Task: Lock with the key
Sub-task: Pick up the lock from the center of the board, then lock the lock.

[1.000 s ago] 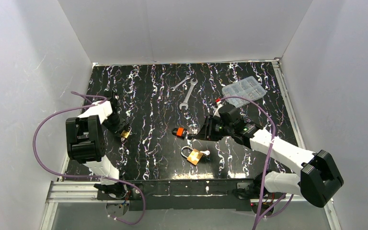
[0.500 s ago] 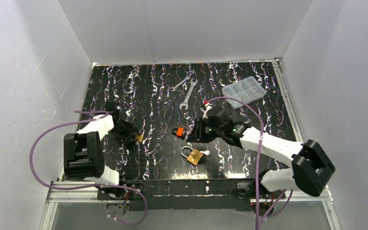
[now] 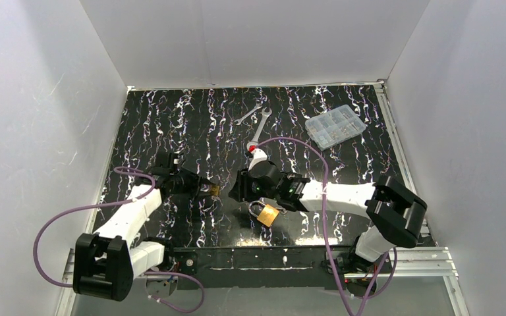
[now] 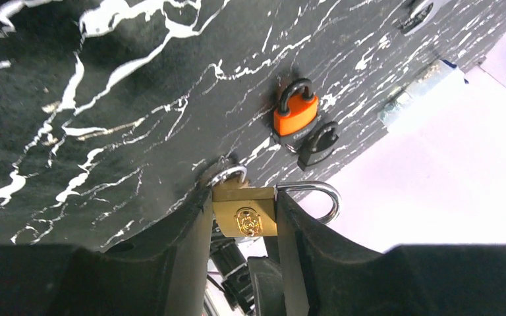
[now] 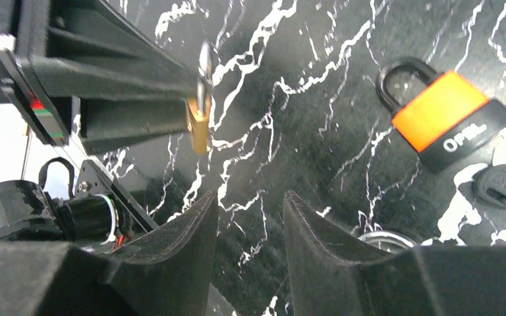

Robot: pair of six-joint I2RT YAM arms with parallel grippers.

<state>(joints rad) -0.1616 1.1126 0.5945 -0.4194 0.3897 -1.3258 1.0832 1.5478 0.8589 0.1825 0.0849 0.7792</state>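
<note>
Clear plastic organiser box (image 3: 335,126) sits far right on the worktop (image 3: 171,125), its contents too small to make out. The left gripper (image 4: 242,196) is clamped narrowly on a small brass padlock (image 4: 245,220). The right gripper (image 5: 250,201) stands parted, holding nothing, near the orange padlock (image 5: 441,112), and the black key (image 5: 501,187) beside it is cut off.

Shiny brass padlock (image 4: 244,220), orange plastic padlock (image 5: 438,112), smooth marbled tabletop (image 3: 171,118)

Black marbled table (image 3: 171,131) carries wrenches (image 3: 261,125), parts box (image 3: 335,126), orange padlock (image 5: 438,112), brass padlock (image 3: 268,214).
</note>
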